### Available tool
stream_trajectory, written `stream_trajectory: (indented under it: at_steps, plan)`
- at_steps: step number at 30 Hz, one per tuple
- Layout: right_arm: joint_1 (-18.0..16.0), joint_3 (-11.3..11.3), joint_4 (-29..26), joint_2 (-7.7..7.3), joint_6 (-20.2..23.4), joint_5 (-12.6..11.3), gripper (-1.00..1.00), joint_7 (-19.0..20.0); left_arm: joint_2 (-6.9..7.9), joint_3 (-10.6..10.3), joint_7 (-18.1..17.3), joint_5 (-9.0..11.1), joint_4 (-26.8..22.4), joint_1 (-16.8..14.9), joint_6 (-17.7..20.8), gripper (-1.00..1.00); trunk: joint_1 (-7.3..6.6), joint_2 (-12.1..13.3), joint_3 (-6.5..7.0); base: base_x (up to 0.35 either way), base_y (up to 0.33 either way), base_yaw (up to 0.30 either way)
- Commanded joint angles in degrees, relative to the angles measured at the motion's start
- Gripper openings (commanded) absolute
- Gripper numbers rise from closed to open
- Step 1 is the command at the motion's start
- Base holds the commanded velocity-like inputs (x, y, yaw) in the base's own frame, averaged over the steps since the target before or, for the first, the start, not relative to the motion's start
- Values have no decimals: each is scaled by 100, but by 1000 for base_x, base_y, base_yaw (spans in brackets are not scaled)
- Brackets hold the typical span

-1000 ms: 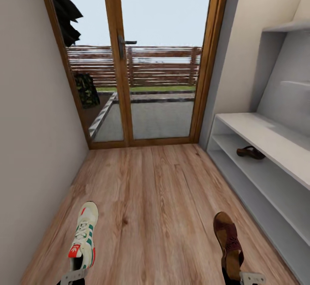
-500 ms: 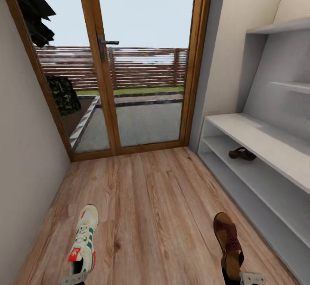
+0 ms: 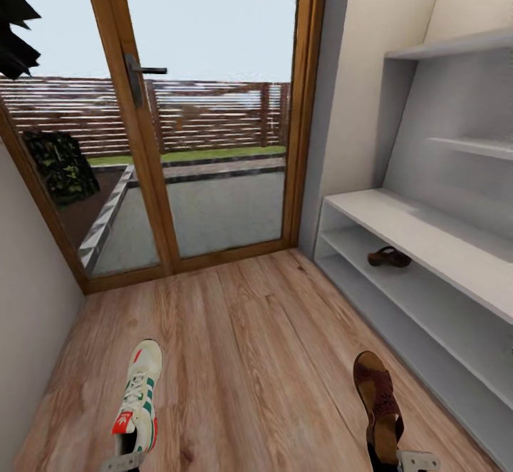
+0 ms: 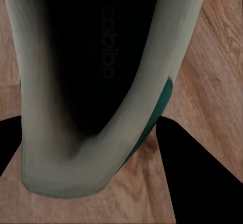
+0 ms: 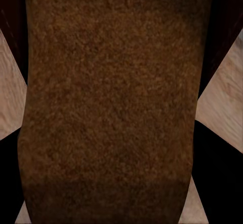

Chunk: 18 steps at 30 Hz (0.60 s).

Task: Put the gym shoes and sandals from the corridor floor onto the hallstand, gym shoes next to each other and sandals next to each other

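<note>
One white gym shoe (image 3: pixel 139 397) with green stripes hangs low over the corridor floor (image 3: pixel 256 344), heel toward me, with my left gripper (image 3: pixel 121 463) shut on its heel. The left wrist view looks into the gym shoe's dark opening (image 4: pixel 91 82) between black fingers (image 4: pixel 197 178). One brown sandal (image 3: pixel 377 404) is held the same way, my right gripper (image 3: pixel 415 460) shut on its heel; its footbed (image 5: pixel 111 107) is close up in the right wrist view. The other sandal (image 3: pixel 388 257) lies on the hallstand's (image 3: pixel 427 229) upper open shelf. The second gym shoe is out of view.
A wood-framed glass door (image 3: pixel 214 115) closes the corridor's far end, with a terrace and fence behind it. A plain wall (image 3: pixel 28 329) runs along the left. The hallstand's stepped shelves (image 3: pixel 463 147) rise along the right wall.
The camera has swung to the right: door and left wall slid left in the picture and more of the hallstand came in. Both held shoes keep their places in the grippers.
</note>
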Motion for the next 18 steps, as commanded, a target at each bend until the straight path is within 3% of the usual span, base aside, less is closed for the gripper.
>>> stream_trajectory:
  at_steps: [1,14,18]
  plan:
    - [-7,-48,3,6,-22,58,-100,45,-5,45,-54,-36,4,-5,-19,-100,2,-2,-1,277,222,-241]
    - [-7,-48,4,6,-22,58,-100,45,-7,36,-55,-36,4,-5,-21,-100,2,-2,42,257,226,-241]
    - [-7,-48,6,6,-22,58,-100,45,-7,15,-55,-43,4,-5,-26,-100,2,-2,56,261,101,-241]
